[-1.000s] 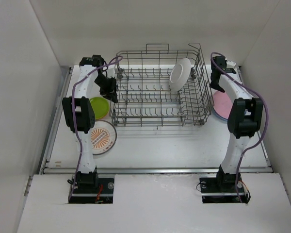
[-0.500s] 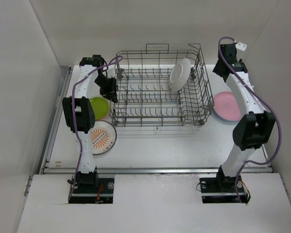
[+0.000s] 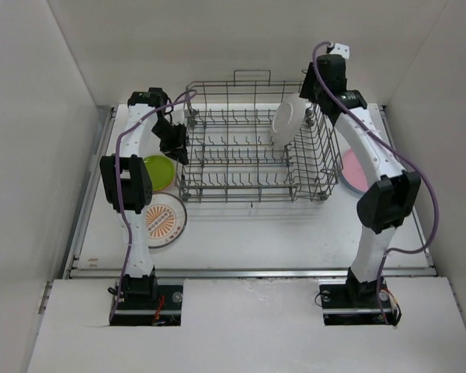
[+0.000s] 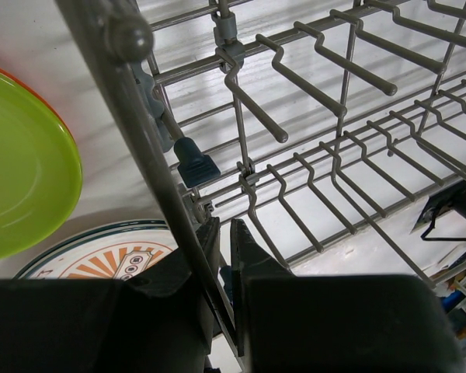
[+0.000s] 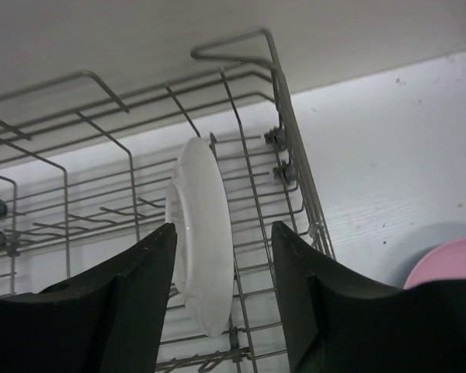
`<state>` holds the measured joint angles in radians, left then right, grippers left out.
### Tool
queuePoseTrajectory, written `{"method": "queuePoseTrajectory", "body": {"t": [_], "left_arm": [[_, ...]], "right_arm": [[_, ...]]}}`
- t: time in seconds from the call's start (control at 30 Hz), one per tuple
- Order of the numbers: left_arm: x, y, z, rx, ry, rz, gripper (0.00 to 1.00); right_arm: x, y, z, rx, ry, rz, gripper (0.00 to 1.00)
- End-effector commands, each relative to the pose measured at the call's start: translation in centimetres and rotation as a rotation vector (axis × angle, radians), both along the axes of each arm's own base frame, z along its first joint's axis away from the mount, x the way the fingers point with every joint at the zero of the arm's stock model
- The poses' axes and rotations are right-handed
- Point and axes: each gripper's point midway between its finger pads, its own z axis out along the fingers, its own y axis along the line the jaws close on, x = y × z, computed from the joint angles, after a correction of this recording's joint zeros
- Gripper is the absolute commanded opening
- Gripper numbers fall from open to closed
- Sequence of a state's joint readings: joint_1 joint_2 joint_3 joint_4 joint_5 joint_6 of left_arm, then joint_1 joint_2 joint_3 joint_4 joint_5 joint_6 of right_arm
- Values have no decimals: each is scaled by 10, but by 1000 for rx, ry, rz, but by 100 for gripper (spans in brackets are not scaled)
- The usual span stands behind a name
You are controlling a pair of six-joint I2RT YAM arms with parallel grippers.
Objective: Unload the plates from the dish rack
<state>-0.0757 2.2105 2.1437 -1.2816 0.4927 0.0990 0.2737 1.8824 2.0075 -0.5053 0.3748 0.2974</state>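
Right wrist view: right gripper (image 5: 221,229) hangs wide open over a smooth white plate (image 5: 202,264) upright near the right wall of the grey wire dish rack (image 5: 276,138); left gripper (image 4: 223,229) pinches its left rim.

Three cameras, one dish rack (image 3: 252,159)
The top camera looked down from high at 6 o'clock over the whole desk (image 3: 248,233). The left wrist camera pressed close to the rack's 9 o'clock wall; the right wrist camera peered down from 1 o'clock at the white plate (image 5: 202,233), shared with the top view.
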Motion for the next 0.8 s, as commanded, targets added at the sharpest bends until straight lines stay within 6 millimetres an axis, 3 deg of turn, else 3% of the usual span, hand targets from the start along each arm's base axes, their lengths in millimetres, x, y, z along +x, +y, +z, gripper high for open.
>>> {"method": "queuePoseTrajectory", "body": {"t": [0.0, 0.03, 0.07, 0.27, 0.4, 0.43, 0.5, 0.53, 0.6, 0.67, 0.77], "left_arm": [[-6, 10, -6, 70, -8, -62, 0], [-6, 10, -6, 70, -8, -62, 0], [-6, 12, -4, 81, -10, -61, 0], [-4, 13, -2, 89, -20, -60, 0], [-4, 13, -2, 89, -20, -60, 0], [-4, 13, -2, 89, -20, -60, 0], [-4, 13, 1, 89, -29, -59, 0], [-4, 13, 1, 89, -29, -59, 0], [-4, 13, 5, 88, -38, -59, 0], [-4, 13, 9, 88, -49, -59, 0], [-5, 13, 16, 87, -68, -58, 0]], "right_arm": [[12, 7, -32, 19, 89, 12, 60], [14, 8, -38, 26, 98, 7, 65], [13, 8, -40, 24, 107, 7, 92], [22, 17, -83, 27, 188, 32, 94], [30, 28, -99, 45, 207, 73, 71], [32, 32, -97, 59, 197, 94, 57], [34, 37, -101, 70, 200, 116, 40], [35, 40, -96, 77, 192, 128, 21], [33, 45, -85, 96, 174, 158, 4], [31, 47, -69, 106, 145, 171, 0], [24, 52, -23, 120, 45, 223, 0]]}}
